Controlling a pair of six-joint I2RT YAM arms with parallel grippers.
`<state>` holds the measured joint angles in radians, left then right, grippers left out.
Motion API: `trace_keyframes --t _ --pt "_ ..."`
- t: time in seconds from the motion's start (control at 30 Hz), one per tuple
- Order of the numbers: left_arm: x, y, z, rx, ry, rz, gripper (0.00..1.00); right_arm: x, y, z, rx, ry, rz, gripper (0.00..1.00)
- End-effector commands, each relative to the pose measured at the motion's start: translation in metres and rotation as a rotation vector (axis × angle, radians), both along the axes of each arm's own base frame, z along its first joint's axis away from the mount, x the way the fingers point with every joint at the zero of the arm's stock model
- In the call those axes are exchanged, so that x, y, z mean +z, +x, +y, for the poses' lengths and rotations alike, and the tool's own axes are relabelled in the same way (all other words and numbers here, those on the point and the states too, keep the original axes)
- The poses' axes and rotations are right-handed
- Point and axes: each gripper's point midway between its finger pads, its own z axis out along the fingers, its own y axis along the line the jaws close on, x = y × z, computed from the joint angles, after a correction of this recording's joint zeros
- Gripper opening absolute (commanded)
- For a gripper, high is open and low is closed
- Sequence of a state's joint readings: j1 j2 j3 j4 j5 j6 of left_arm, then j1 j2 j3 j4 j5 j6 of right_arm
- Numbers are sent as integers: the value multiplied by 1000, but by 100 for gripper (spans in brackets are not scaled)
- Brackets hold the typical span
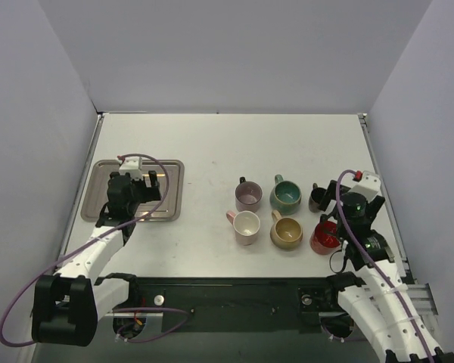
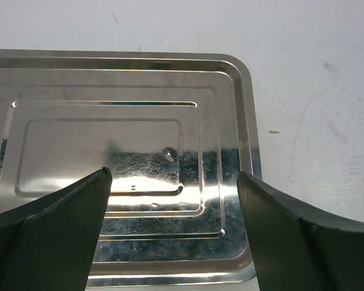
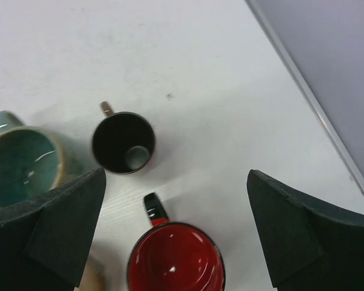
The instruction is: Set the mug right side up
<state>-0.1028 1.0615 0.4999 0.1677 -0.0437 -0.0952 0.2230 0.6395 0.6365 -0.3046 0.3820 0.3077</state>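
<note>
Several mugs stand upright, mouths up, on the white table. A red mug (image 1: 325,237) stands at the right; it also shows in the right wrist view (image 3: 176,257), handle pointing away. A small black mug (image 1: 318,198) stands behind it, also in the right wrist view (image 3: 122,143). My right gripper (image 1: 346,219) (image 3: 176,182) is open and empty above the red mug. My left gripper (image 1: 144,198) (image 2: 173,182) is open and empty above the steel tray.
A teal mug (image 1: 285,194) (image 3: 21,167), a pink mug (image 1: 248,197), a white mug (image 1: 247,225) and a tan mug (image 1: 286,231) stand in two rows mid-table. An empty steel tray (image 1: 174,170) (image 2: 139,79) lies at the left. Walls enclose the table.
</note>
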Motion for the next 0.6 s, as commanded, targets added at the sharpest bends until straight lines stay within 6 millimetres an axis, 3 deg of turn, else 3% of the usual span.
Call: trace_keyframes --t 0.0,0.23,0.33,0.57 --pt "39 22 9 96 -77 -220 95 3 10 -44 -208 -173 -170 96" --pt "19 21 25 159 -4 -216 95 -29 6 -54 -256 -221 -186 95" --pt "3 16 28 166 16 -205 95 -34 10 -50 -226 -209 -205 95" --pt "-3 16 27 162 15 -189 95 -41 13 -47 -212 -208 -169 95"
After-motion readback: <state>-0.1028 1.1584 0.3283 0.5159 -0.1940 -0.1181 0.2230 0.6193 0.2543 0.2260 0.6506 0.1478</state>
